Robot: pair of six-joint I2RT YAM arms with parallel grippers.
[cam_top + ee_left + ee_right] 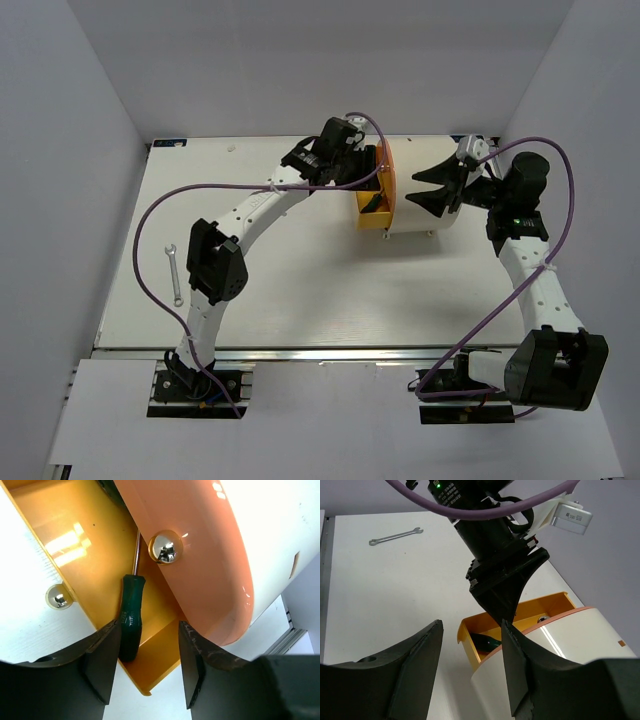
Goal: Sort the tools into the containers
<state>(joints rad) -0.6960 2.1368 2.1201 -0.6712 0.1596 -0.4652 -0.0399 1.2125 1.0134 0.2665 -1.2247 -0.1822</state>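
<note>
Setting: a white matt surface (pixel 300 290) walled on three sides by plain pale panels, with an aluminium rail along its near edge.

Wrench (pixel 174 273): a thin, flat silver tool with open ends, lying alone at the left of the surface, well apart from both arms and from the drum. It looks like the one tool not yet sorted.

Left hand (pixel 372 165): it hangs over the orange drawer (pixel 372 205), fingers apart and holding nothing. In the left wrist view the dark, wedge-shaped fingers (pixel 102 662) frame the drawer's open end.

Screwdriver (pixel 131 616): a dark green ribbed handle with a thin metal shaft, lying loose on the drawer floor along its inner wall. It touches neither finger.

Orange drawer: box-shaped, glossy inside with lamp glare, pulled part way out of the drum (pixel 425 205). A round chrome knob (pixel 59 596) sits on its front.

Drum: a large white cylinder with a smooth, shiny orange face carrying a second chrome knob (pixel 165 546).

Right hand (pixel 432 187): it hovers over the drum on the right, fingers spread and empty.

Step in hand: I judge a screwdriver drop into the orange drawer is just done.

Next move: probably lifting the left hand clear and travelling left to the wrench. A flat tool flush on the surface calls for a low, square pinch across its narrow shaft.
</note>
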